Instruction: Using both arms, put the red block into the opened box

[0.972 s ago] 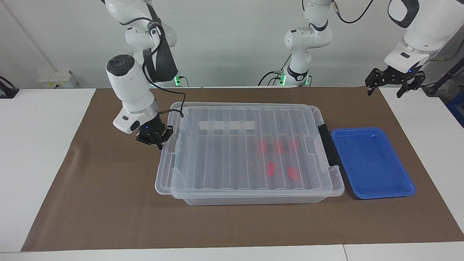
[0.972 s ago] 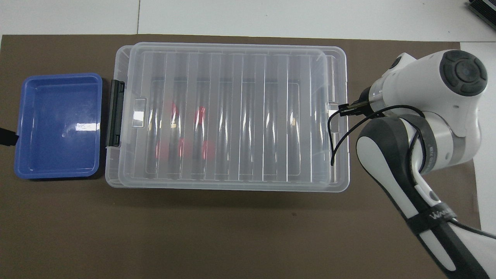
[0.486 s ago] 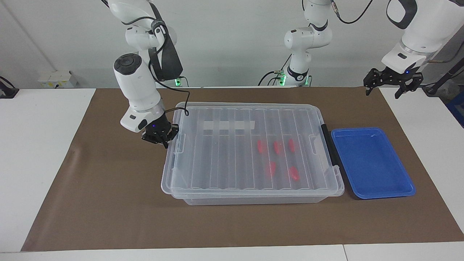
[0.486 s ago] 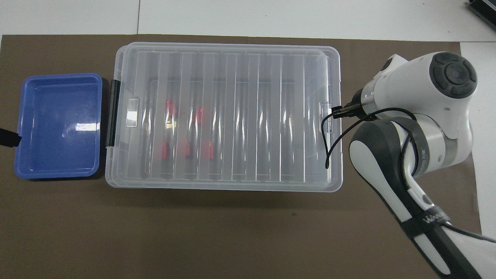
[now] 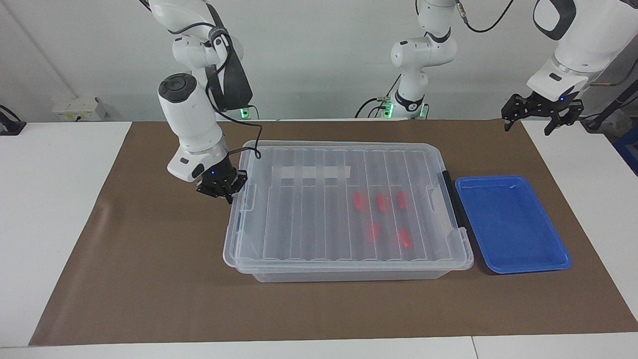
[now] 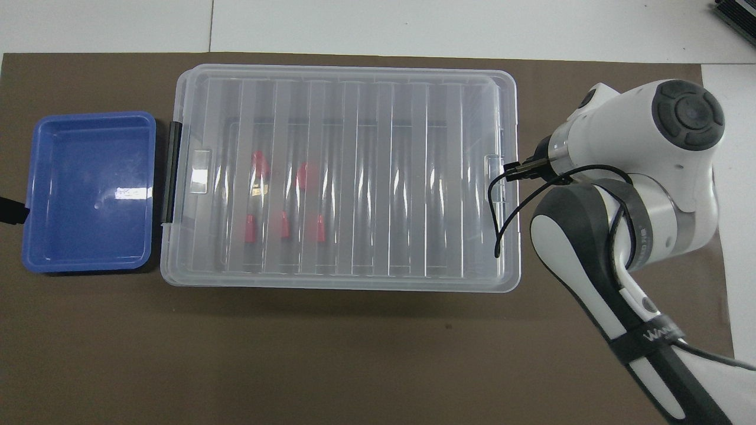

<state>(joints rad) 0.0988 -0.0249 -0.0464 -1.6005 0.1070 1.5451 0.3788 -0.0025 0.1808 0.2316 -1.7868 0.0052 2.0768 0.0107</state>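
From the facing camera, the right gripper (image 5: 224, 192) is low at the end of the box (image 5: 349, 273) that points toward the right arm's end of the tabletop, with its tips at the small tab on the lid (image 5: 309, 219). Its fingers are together. Whether they pinch the lid's rim or only touch it, you cannot tell from here, so confirm the hold before you pull.

The lid lies flat and square on the box, so I judge that opening is the step in hand. Raise that end slowly and watch the dark handle (image 5: 451, 199) at the tray end. If it clips the lid down, the whole box will lift or skid across the brown mat (image 5: 149, 279).

The left gripper (image 5: 536, 118) waits with its fingers apart, high over the mat's corner at the left arm's end, above the blue tray (image 5: 518, 270). Bring it in to steady the box or take the lid.

From the overhead camera, the right arm's wrist covers its own gripper, so do not judge contact here. Use this view for alignment, because the lid (image 6: 354, 177) sits flush all round.

All five red blocks (image 6: 282, 224) lie inside the box under the lid, toward the tray (image 6: 35, 195) end. None shows outside, so plan the pick through the opened top.
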